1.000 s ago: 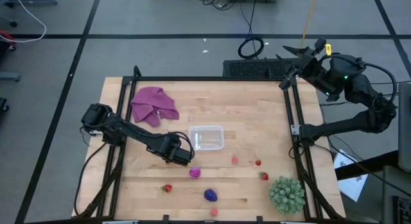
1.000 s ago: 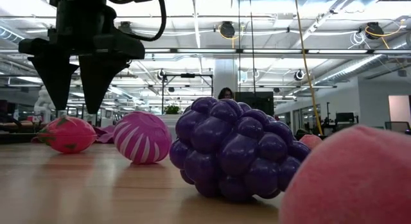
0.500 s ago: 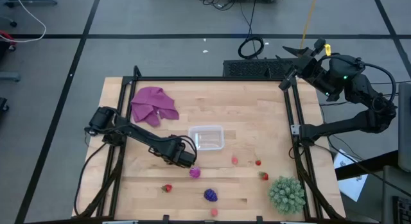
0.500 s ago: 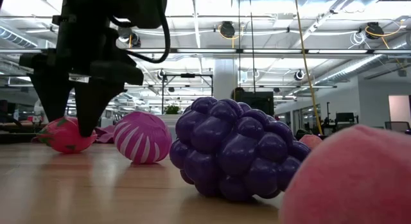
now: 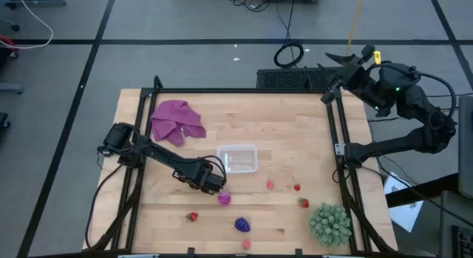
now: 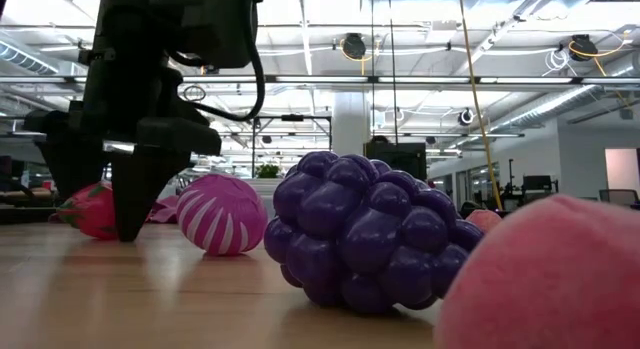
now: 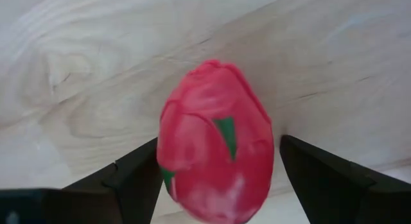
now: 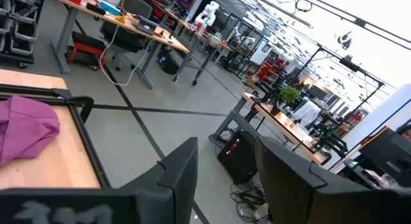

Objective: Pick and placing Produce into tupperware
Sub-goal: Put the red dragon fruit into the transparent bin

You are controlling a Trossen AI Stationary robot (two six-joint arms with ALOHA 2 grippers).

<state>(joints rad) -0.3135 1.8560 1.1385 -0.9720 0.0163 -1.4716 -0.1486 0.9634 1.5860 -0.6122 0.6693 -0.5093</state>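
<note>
Table [image 5: 295, 140] fills frame centre in high view. Cloth [image 5: 177, 121] upper left on table; tupperware [image 5: 238, 158] at centre. Left gripper [image 5: 216, 185] just lower left of tub, beside striped fruit [image 5: 225, 199]. Berry-like fruit [image 5: 242, 225] below that, small fruit [image 5: 192, 216] to its left. Spiky plant [image 5: 329, 223] lower right. Right gripper [image 5: 338, 60] upper right, off table edge.

A pale wooden table [image 5: 295, 147] framed by black rails stands on a grey floor [image 5: 185, 66] crossed by dark lines, with a coiled black cable [image 5: 289, 54] lying behind it. Beyond, an open workshop holds desks [image 8: 138, 28], a potted plant [image 8: 290, 94], and bright ceiling light strips [image 6: 420, 81].
</note>
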